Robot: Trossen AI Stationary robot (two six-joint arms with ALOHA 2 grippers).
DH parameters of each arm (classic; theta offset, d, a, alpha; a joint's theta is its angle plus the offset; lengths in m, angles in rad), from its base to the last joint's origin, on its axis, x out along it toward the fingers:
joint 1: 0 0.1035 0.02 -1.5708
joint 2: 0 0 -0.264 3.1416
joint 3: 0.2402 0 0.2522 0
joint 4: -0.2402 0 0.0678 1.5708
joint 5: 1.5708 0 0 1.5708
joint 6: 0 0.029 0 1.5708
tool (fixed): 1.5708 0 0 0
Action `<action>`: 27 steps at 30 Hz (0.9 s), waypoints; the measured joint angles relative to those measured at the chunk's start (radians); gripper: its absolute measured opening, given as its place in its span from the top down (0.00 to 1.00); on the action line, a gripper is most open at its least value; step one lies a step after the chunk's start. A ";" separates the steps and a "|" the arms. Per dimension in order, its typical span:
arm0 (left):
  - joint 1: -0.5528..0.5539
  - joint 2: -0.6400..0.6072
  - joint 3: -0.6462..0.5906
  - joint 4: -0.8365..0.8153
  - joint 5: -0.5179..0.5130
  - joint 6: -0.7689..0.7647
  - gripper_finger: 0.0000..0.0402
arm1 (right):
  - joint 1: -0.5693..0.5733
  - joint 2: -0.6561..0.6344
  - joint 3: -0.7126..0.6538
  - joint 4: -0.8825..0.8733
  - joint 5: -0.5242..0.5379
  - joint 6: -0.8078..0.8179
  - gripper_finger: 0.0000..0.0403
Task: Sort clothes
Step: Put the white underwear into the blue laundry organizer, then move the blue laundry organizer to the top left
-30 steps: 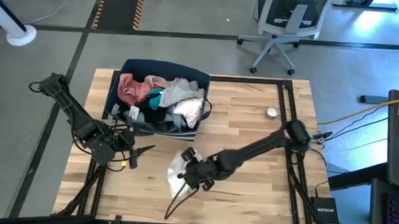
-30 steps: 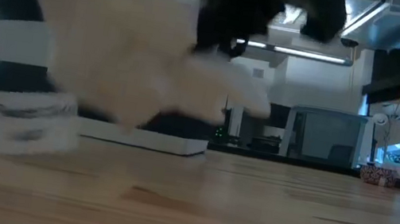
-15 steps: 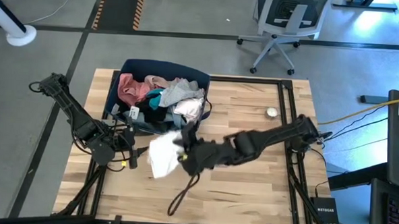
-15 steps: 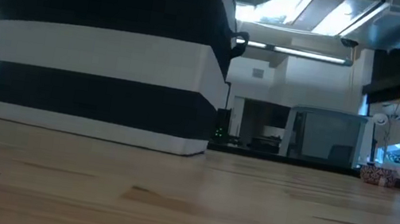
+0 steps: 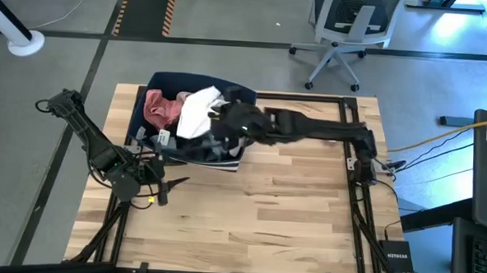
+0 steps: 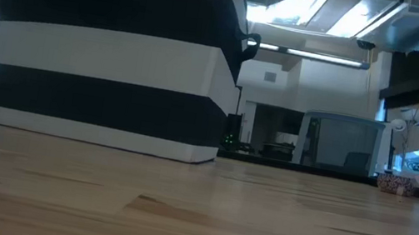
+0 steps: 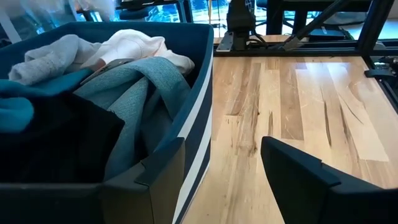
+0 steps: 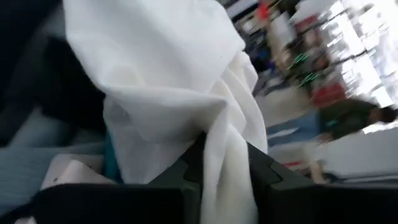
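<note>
A navy bin with white stripes [image 5: 226,156] [image 6: 110,51] stands at the table's far left and holds the clothes: a pink piece [image 5: 157,106], a blue-grey piece [image 7: 134,93], a teal piece [image 7: 15,112], black and white pieces. My right gripper [image 5: 220,119] [image 8: 224,180] hangs above the bin, shut on a white piece [image 5: 197,110] [image 8: 168,93]. My left gripper [image 5: 164,184] waits open near the bin's near left corner, with nothing between its fingers. My right gripper pinches a bunched fold of the white piece [image 8: 225,163] between its two fingers [image 8: 186,171], several layers together. The fingers reach over the bin from the table's right side, slanting down. The cloth hangs slack, clear of the table, spread above the clothes in the bin.
Bare wooden table lies to the near side and the right of the bin [image 5: 289,213]. A small round thing [image 6: 396,182] sits near the far right edge. An office chair [image 5: 347,30] stands on the floor beyond the table.
My right gripper has risen from the table's near middle and swung toward the far left, ending over the bin, tipping up more level as it went. The white piece has gone with it, lifted clear of the table, and now hangs above the bin.
</note>
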 joint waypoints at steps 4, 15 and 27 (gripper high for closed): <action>0.000 0.000 0.000 0.000 0.001 0.002 0.48 | -0.052 0.047 -0.015 -0.049 -0.093 0.050 0.79; 0.000 0.000 0.000 -0.002 0.001 0.025 0.48 | -0.018 0.041 0.142 -0.276 -0.113 0.060 0.51; -0.003 0.000 0.000 -0.002 0.000 0.075 0.48 | 0.140 -0.084 0.162 -0.546 -0.017 0.167 0.47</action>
